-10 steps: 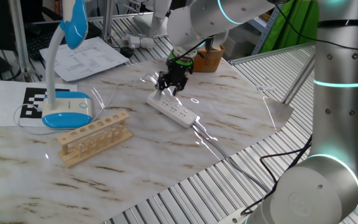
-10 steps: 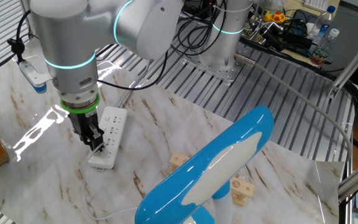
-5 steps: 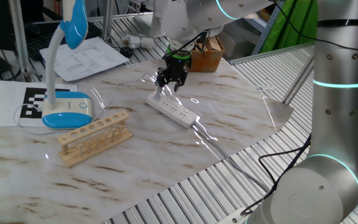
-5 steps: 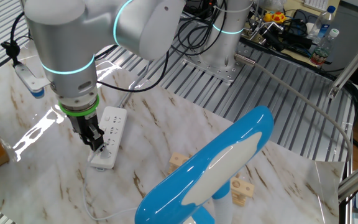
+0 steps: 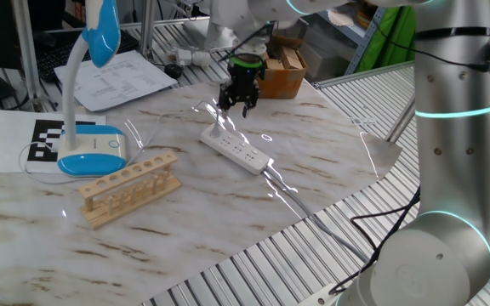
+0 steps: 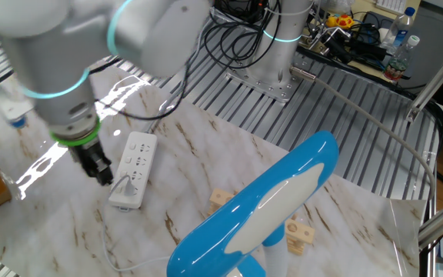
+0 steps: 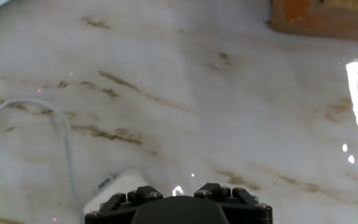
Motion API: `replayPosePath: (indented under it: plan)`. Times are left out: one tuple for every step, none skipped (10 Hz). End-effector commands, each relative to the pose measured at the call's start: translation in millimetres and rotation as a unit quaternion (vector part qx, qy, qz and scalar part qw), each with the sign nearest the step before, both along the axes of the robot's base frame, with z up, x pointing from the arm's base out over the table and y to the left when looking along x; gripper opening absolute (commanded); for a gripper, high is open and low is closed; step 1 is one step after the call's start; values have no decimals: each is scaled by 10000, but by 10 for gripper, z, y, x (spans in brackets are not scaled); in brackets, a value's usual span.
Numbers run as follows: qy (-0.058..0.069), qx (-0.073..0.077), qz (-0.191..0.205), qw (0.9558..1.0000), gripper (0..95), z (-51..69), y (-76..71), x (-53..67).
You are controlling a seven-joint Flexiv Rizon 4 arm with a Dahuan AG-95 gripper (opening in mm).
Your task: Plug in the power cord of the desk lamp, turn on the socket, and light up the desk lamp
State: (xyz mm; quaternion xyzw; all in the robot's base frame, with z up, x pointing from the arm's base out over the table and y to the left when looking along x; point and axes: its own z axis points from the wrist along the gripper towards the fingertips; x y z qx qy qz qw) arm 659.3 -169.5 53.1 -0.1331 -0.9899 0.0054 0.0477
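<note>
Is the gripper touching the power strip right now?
Apart. In one fixed view the gripper hangs above the power strip, with bare marble showing between them; the other fixed view puts the gripper beside the strip, not on it.

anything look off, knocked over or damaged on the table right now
Nothing stands out. The desk lamp and wooden rack stand upright, the socket lies flat with a plug in its end, and the open claw hangs above it, empty.

Socket (image 5: 236,150) right of rack (image 5: 129,187)
</note>
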Motion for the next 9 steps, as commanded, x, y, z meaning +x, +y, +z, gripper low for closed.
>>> replayPosePath:
  plan:
    - [-21, -16, -170, 9999, 570, 0, -32, -50]
    - [-18, -33, -50, 10000, 570, -5, -40, -74]
    - [-6, -3, 117, 9999, 380, -6, -46, -89]
    - [45, 1, 259, 9997, 380, -7, -47, -90]
    - [69, 24, 608, 9981, 380, -7, -48, -92]
    - [63, 40, 780, 9969, 380, -6, -47, -93]
    - [72, 45, 991, 9950, 380, -5, -47, -94]
    - [79, -5, 1151, 9933, 380, -2, -47, -94]
    - [94, -69, 1422, 9898, 380, 3, -45, -101]
